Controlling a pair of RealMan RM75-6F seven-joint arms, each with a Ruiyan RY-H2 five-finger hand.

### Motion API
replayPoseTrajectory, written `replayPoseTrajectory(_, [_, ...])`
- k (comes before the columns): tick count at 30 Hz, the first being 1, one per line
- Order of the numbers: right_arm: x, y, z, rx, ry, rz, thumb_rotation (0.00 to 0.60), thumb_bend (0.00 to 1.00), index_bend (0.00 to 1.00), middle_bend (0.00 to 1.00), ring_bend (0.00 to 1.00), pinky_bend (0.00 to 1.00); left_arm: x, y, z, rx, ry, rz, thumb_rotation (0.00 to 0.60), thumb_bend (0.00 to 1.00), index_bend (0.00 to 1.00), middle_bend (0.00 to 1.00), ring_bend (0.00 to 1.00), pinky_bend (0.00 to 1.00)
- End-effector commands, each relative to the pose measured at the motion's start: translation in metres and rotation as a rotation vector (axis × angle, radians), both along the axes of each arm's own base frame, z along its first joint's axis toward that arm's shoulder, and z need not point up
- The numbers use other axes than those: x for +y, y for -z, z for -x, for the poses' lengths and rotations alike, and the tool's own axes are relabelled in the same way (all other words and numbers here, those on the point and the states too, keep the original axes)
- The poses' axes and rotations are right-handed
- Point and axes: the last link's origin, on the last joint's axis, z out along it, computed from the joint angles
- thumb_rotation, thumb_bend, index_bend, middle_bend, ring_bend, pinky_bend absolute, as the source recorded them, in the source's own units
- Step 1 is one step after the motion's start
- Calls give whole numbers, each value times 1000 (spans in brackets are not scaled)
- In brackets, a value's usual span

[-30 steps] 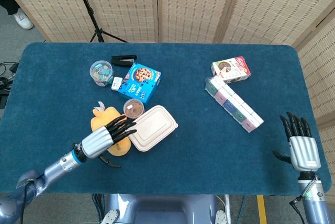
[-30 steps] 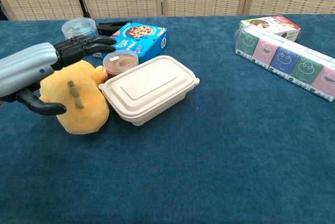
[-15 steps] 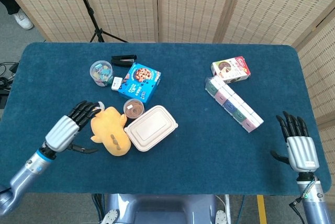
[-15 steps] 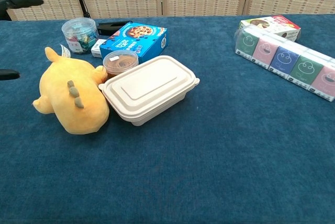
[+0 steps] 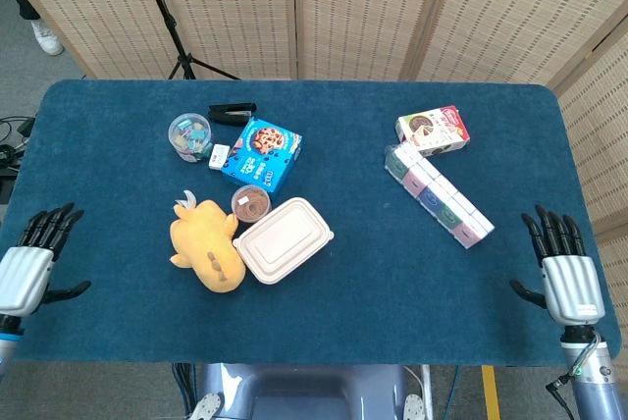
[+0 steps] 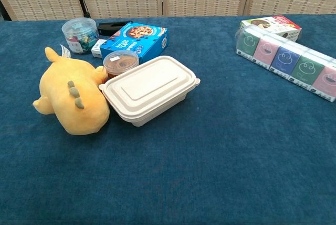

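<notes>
My left hand (image 5: 29, 263) hovers at the table's near left edge, fingers spread, holding nothing. At the near right edge my right hand (image 5: 561, 268) is likewise flat and empty. Neither hand shows in the chest view. A yellow plush toy (image 5: 206, 248) (image 6: 71, 101) lies left of centre, touching a beige lidded food container (image 5: 283, 240) (image 6: 149, 89). A small round brown cup (image 5: 251, 203) (image 6: 120, 62) stands just behind them. Both hands are well apart from every object.
Behind the cup lie a blue cookie box (image 5: 260, 153) (image 6: 137, 38), a clear jar of clips (image 5: 187, 135) (image 6: 80, 34), a small white item (image 5: 219, 155) and a black stapler (image 5: 232, 111). On the right are a row of tissue packs (image 5: 439, 194) (image 6: 289, 59) and a snack box (image 5: 433, 130) (image 6: 271, 26).
My left hand has pulled away from the plush toy, moving left to the table's edge and out of the chest view. The right hand has barely moved.
</notes>
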Motion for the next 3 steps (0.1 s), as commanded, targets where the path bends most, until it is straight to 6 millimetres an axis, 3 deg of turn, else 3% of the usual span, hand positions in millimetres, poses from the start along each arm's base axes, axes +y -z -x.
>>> replayPoseTrajectory(1, [1,-2,-1,14,-9,21,600,0,0,0,0,0,-3,-4,3,0,-17,-24,600,0,0,0,0,0])
replayPoseTrajectory(3, [2,-4,-2,20,-17,35,600,0,0,0,0,0,-3,-7,5,10,-16,-35,600,0,0,0,0,0])
